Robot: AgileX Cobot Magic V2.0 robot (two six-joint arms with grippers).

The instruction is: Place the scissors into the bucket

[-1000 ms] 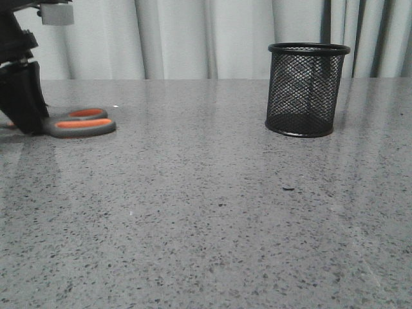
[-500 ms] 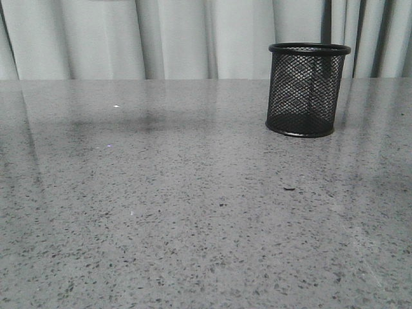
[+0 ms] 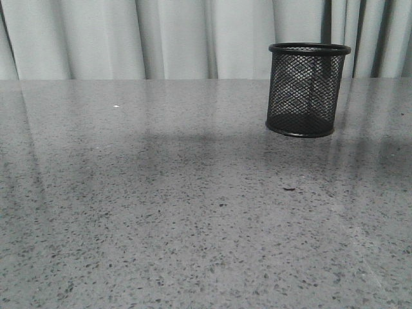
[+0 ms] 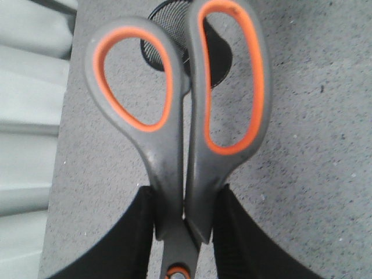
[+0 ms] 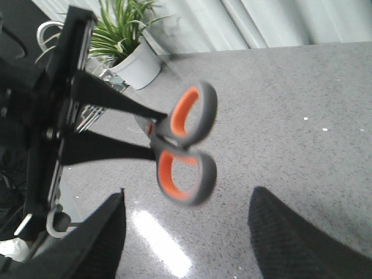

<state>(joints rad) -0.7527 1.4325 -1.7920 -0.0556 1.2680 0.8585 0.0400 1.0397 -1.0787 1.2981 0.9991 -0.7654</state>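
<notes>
The scissors point(image 4: 168, 168), dark grey with orange-lined loops, are clamped at the neck between the black fingers of my left gripper point(image 4: 185, 224), loops pointing away. In the right wrist view they hang in the air point(image 5: 186, 145), held by the left gripper point(image 5: 152, 136) above the table. The black mesh bucket point(image 3: 308, 89) stands upright at the back right of the table. In the left wrist view it shows behind the scissor loops point(image 4: 171, 20). My right gripper point(image 5: 186, 244) is open and empty above the table. Neither gripper shows in the front view.
The grey speckled table point(image 3: 193, 212) runs back to pale curtains point(image 3: 180, 38). A potted plant point(image 5: 136, 64) and a metal rack stand past the table's edge in the right wrist view. A soft shadow lies on the table left of the bucket.
Earlier my left gripper was on the scissors on the table at far left. Both have since lifted out of the front view, and a shadow has drifted right towards the bucket.
</notes>
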